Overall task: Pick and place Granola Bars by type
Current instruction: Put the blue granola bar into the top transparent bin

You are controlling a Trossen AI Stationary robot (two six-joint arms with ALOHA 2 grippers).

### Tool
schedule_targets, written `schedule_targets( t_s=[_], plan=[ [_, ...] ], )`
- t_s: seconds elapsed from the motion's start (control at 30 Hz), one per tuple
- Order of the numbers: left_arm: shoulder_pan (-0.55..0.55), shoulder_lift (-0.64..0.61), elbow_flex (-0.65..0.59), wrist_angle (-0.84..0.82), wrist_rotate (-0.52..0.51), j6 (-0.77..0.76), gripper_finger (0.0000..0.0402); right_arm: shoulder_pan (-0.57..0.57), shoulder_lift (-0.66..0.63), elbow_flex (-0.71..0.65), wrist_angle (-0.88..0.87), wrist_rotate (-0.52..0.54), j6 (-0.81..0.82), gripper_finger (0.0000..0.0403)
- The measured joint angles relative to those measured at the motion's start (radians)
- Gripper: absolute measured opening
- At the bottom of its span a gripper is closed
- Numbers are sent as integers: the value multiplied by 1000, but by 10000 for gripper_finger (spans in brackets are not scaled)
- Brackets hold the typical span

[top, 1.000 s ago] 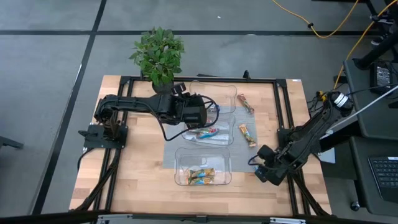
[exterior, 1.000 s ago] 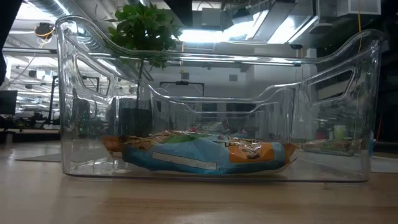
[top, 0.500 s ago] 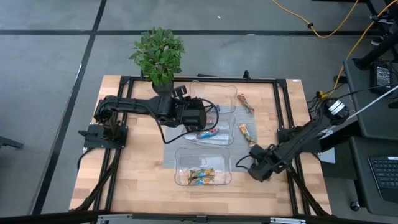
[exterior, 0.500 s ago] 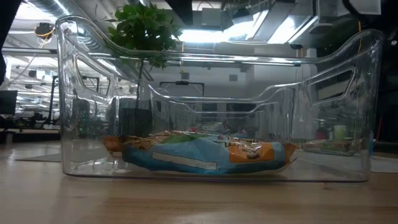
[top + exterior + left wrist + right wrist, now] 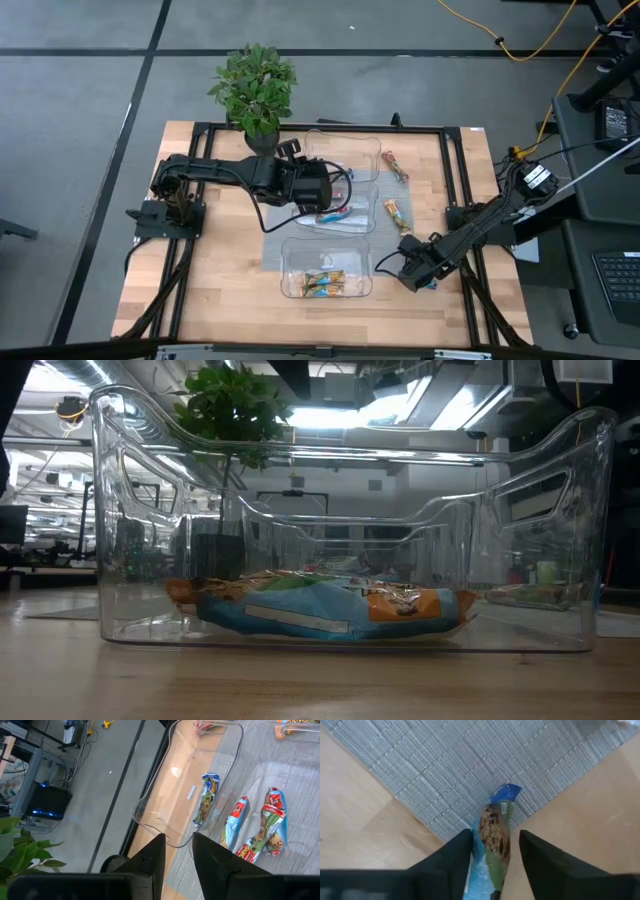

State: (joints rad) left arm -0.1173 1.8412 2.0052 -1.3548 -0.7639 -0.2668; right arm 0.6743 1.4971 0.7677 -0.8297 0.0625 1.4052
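Note:
In the right wrist view a blue-green granola bar (image 5: 495,837) lies on the table at the corner of the grey mat (image 5: 470,765). My right gripper (image 5: 495,842) points down over it, open, with one finger close on each long side. My left gripper (image 5: 178,855) hovers over the far trays with a narrow gap between its fingers and nothing in them. The far clear tray (image 5: 165,795) holds one green-blue bar (image 5: 206,800). Red-blue bars (image 5: 335,213) lie in the middle tray. The near tray (image 5: 290,272) holds orange-blue bars (image 5: 320,605). At the right lie a red bar (image 5: 397,165) at the mat's far corner and an orange bar (image 5: 398,215) on the mat.
A potted plant (image 5: 255,85) stands at the table's far edge. A black frame rail (image 5: 465,200) runs along the table's right side, close behind my right arm. Bare wood lies to the left of the trays and along the near edge.
My right gripper has moved down by the mat's near right corner.

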Motion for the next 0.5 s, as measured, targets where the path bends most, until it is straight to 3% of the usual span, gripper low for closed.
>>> schedule_targets(
  t_s=[0.3,0.5],
  plan=[
    [0,0,0,0,0,0,92,0,0,0,-4,-38,0,91],
    [0,0,0,0,-1,0,87,0,-16,0,-6,-87,0,60]
  ],
)
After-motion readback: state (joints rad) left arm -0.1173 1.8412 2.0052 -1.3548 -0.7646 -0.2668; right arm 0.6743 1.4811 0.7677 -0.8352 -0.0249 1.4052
